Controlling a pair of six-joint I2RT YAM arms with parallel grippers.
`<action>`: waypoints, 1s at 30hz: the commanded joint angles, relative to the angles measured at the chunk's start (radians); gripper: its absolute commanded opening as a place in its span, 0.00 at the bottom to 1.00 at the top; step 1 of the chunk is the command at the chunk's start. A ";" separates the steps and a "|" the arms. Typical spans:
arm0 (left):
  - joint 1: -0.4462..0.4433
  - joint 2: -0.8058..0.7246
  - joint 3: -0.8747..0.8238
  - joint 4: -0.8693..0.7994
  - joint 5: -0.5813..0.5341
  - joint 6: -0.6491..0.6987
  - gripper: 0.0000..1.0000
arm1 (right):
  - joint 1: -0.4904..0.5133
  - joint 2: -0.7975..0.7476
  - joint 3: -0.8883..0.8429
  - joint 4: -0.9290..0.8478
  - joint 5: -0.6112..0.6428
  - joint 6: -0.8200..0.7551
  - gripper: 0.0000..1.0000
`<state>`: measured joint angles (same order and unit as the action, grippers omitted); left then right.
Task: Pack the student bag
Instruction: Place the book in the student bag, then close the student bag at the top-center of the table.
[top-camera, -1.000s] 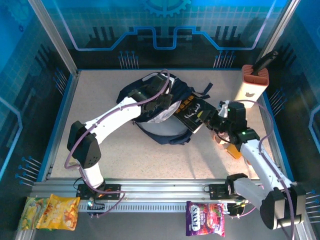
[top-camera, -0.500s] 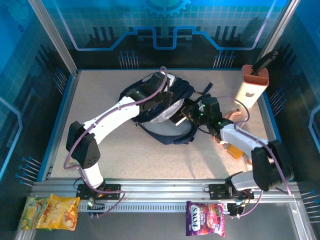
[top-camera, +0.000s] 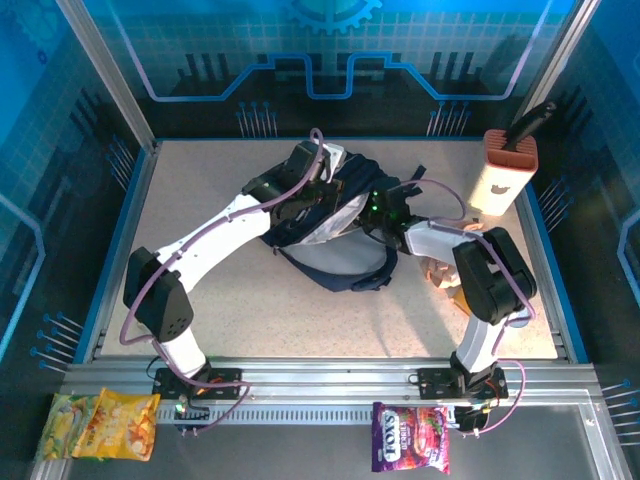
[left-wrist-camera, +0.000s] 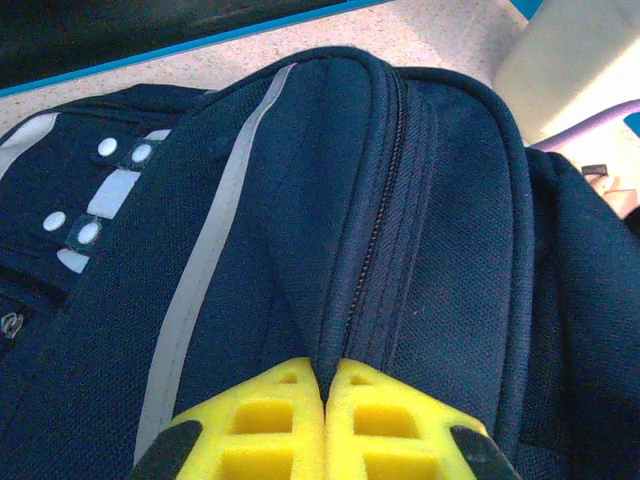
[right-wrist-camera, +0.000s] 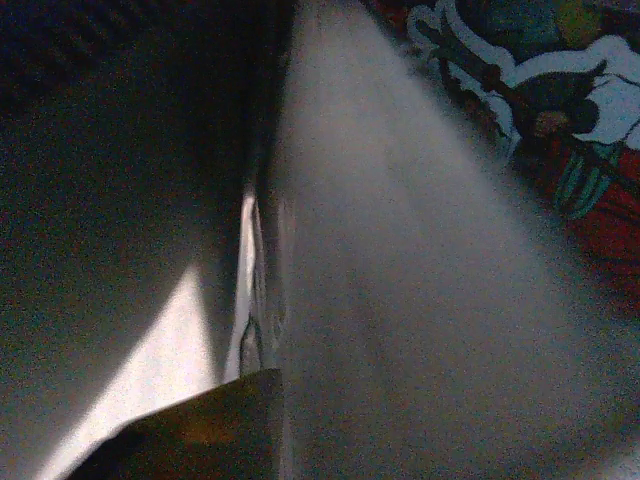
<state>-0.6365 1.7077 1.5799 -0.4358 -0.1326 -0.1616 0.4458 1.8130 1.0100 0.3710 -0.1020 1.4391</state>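
**Reaching into the student bag**

Finds the student bag (top-camera: 358, 182) (left-wrist-camera: 430, 220), a large dark navy fabric backpack with thin pale stripes, slumped at the back middle of the speckled beige worktop (top-camera: 250, 300), mouth turned toward the right arm. Catches the left claw (top-camera: 322, 200) (left-wrist-camera: 325, 385) at the bag's top, yellow fingers pressed together, pinching a ridge of navy fabric beside the zip. Places the right claw (top-camera: 368, 212) at the bag's mouth, tips hidden by fabric from above, and slightly spread. From the right wrist, looks into a dim, blurred interior, with a dark finger (right-wrist-camera: 190, 430) at the bottom edge and a cartoon-printed cover (right-wrist-camera: 520, 100) at the upper right. Notes a cream pen holder with a terracotta top (top-camera: 503, 170) at the back right, well apart from the bag.

Against a second ago: had a black book with yellow lettering held in the right claw partly in the bag's mouth, on its right side. No longer spots that book from above, with the right arm swung across to the bag. Leaves the left claw on the bag's top much as before.
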 joint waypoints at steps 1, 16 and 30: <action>0.005 -0.080 0.017 0.135 0.039 -0.050 0.00 | 0.013 -0.014 -0.033 0.048 -0.005 0.037 0.44; 0.029 0.016 0.037 0.122 0.102 -0.117 0.01 | -0.047 -0.610 -0.405 -0.344 0.096 -0.077 0.80; 0.095 -0.071 -0.211 0.138 0.257 -0.271 0.80 | -0.080 -0.834 -0.331 -0.618 0.261 -0.410 0.96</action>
<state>-0.5835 1.7172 1.4536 -0.3450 0.0830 -0.3649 0.3763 0.9436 0.6262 -0.2031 0.1318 1.1316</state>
